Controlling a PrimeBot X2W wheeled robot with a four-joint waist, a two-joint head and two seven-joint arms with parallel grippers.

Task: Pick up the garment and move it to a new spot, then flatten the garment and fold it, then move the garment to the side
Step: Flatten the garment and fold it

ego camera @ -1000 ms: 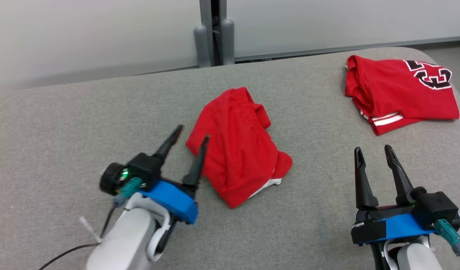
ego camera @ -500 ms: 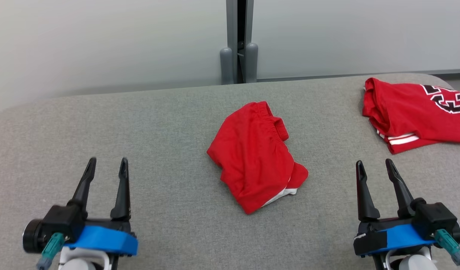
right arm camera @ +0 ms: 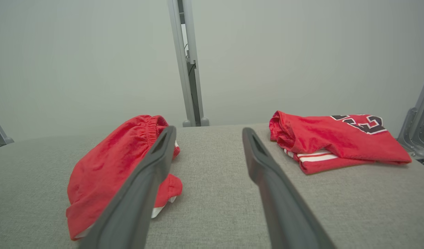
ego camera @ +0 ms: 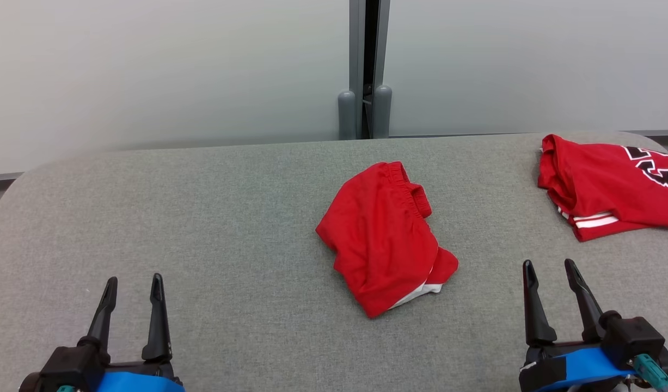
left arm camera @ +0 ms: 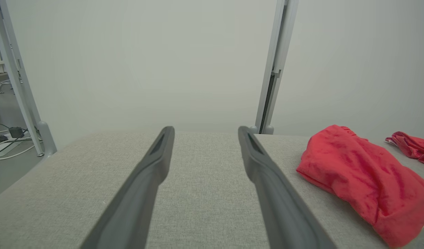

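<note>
The garment (ego camera: 385, 239) is a pair of red shorts with a white hem, lying folded in a compact bundle at the middle of the grey padded table (ego camera: 203, 218). My left gripper (ego camera: 134, 279) stands open at the lower left, far from the garment, with nothing between its fingers. In the left wrist view the left gripper (left arm camera: 205, 129) points over bare table, with the garment (left arm camera: 357, 173) off to its right. My right gripper (ego camera: 548, 263) is open and empty at the lower right. In the right wrist view the right gripper (right arm camera: 208, 129) has the garment (right arm camera: 111, 169) on its left.
A folded red jersey (ego camera: 606, 190) with black-and-white lettering lies at the table's far right corner, also seen as the jersey (right arm camera: 336, 138) in the right wrist view. A grey post (ego camera: 365, 71) and pale wall panels stand behind the table's far edge.
My left gripper has drawn back from the garment's left edge to the lower left, staying open. The head camera has shifted. The garment lies where it was, and the right gripper has kept still.
</note>
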